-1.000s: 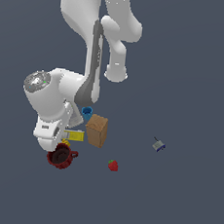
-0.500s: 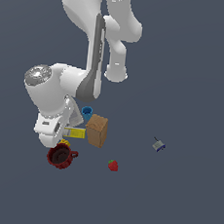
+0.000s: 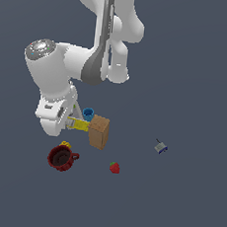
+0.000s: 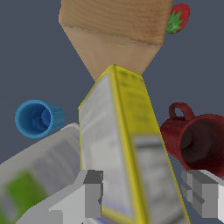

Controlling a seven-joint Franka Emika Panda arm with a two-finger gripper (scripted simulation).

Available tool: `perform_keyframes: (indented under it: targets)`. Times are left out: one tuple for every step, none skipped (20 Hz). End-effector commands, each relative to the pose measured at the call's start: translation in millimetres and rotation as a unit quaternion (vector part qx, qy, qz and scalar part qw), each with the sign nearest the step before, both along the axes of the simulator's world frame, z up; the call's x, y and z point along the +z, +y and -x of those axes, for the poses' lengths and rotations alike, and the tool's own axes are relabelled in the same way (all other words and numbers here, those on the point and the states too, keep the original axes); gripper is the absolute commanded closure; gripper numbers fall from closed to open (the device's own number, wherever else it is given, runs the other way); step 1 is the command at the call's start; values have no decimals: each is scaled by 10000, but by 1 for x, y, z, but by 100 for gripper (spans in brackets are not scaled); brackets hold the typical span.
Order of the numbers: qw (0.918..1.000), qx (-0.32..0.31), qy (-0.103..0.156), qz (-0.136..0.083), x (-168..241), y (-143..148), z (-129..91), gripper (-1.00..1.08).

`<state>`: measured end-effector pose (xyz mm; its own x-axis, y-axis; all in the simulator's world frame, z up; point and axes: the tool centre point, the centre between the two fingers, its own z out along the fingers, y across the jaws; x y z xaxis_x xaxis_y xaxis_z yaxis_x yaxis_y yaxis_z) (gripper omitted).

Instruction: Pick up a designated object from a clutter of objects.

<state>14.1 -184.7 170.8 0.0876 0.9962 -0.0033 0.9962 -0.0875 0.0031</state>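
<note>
Flat, even simulator light in both views, low-resolution rendering.

The exterior view reads dim overall: a uniform dark grey-blue ground with no cast shadows under the dark red mug (image 3: 61,157) or the strawberry (image 3: 114,167), while the white arm (image 3: 86,65) catches soft highlights and its grey joint bands stay muted. Edges look jagged and small items are smeared. In the wrist view, the yellow box (image 4: 131,144) sits so close that its printing blurs into grey blocks; the brown box (image 4: 114,30) shows coarse, soft texture.
</note>
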Motion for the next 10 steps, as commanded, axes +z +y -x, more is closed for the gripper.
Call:
perform_keyframes:
  targets:
    - [10000,11,-1,-1,21,7,9,108]
    - [10000,12,2,-2,29,10,13,108]
    - [10000,12,2,-2,38,12,17,108]
    - [10000,12,2,-2,47,15,21,108]
    - [10000,13,4,-4,55,17,24,108]
    - [10000,13,4,-4,64,20,28,108]
    - [10000,13,4,-4,73,23,32,108]
    - [10000,13,5,-6,82,25,36,108]
    - [10000,14,6,-8,92,28,40,108]
    - [10000,14,6,-8,101,31,44,108]
